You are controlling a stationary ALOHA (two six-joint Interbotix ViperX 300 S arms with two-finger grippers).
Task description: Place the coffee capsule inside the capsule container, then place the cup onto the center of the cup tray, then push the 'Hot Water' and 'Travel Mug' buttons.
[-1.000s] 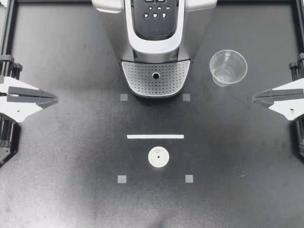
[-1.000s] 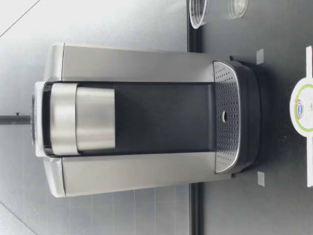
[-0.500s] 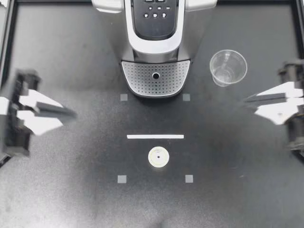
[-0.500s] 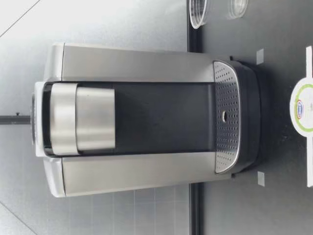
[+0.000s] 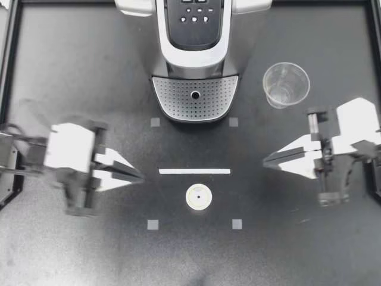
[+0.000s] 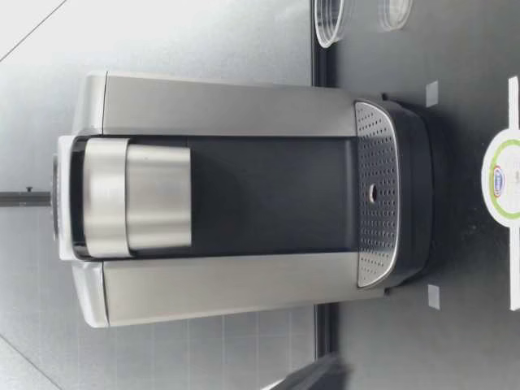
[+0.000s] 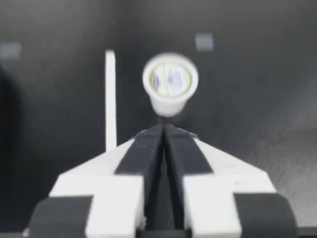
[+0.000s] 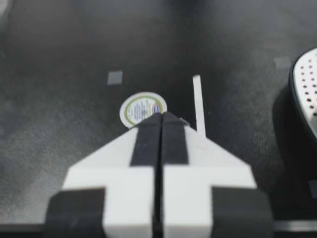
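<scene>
So, nothing's actually done yet as far as I can tell. Left gripper (image 5: 141, 176) is slightly open and empty, tips aimed at the capsule (image 5: 198, 196), near it but not touching. Right gripper (image 5: 267, 161) is pinched shut, nothing in it, a bit farther off on the other side. Capsule sits upright on the counter (image 5: 71, 250), foil up, just in front of a white strip (image 5: 194, 171) and well apart from the machine (image 5: 196, 53). Cup (image 5: 286, 84) stands empty beside the machine on my right, not on the tray (image 5: 172, 95), which is bare. That leaves everything: capsule in, cup on tray, two presses on the buttons (image 5: 194, 18). Machine's top looks closed in the low view, so I'd guess it needs opening first. Writing-wise, the capsule lid has a green ring and a small blue logo, but the print's too blurry to read. The button panel only shows little white marks, so I can't tell which is Hot Water or Travel Mug.
</scene>
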